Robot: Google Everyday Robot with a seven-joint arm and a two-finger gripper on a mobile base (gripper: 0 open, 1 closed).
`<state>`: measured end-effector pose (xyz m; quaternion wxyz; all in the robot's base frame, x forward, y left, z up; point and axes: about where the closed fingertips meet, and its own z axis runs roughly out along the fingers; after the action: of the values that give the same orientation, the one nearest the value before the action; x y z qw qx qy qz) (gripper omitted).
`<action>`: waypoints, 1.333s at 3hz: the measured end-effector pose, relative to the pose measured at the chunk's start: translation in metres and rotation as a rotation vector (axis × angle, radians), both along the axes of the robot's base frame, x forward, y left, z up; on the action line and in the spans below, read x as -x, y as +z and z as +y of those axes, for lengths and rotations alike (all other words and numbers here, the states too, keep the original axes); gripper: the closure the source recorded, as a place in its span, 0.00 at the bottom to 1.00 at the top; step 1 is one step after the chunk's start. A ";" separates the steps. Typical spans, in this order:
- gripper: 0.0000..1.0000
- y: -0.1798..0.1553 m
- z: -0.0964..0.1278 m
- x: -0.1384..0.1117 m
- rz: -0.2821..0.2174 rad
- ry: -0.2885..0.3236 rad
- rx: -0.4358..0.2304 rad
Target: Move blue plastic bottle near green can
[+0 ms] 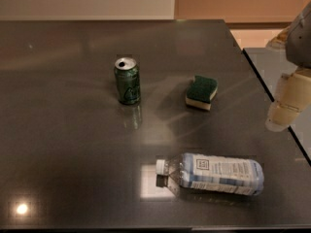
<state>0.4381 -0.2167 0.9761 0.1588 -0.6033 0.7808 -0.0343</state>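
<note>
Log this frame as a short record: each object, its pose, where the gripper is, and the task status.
bottle: blue plastic bottle, lying on its side, cap pointing left, front right of the table
can: green can, upright, left of centre
other: sponge, green side up, right of the can
gripper: gripper, at the right edge of the view, touching no object
status: bottle not yet moved near the can

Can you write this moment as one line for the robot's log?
gripper: right edge, off the bottle | blue plastic bottle: lying, cap left, untouched | green can: upright, farther back | sponge: right of can
</note>
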 end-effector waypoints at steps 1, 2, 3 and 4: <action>0.00 0.000 0.000 0.000 0.000 0.000 0.000; 0.00 -0.003 0.006 0.008 0.020 0.020 -0.013; 0.00 -0.016 0.014 0.027 0.054 0.050 -0.027; 0.00 -0.034 0.025 0.051 0.070 0.099 -0.038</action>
<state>0.3875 -0.1921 0.9420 0.1443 -0.6388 0.7557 0.0093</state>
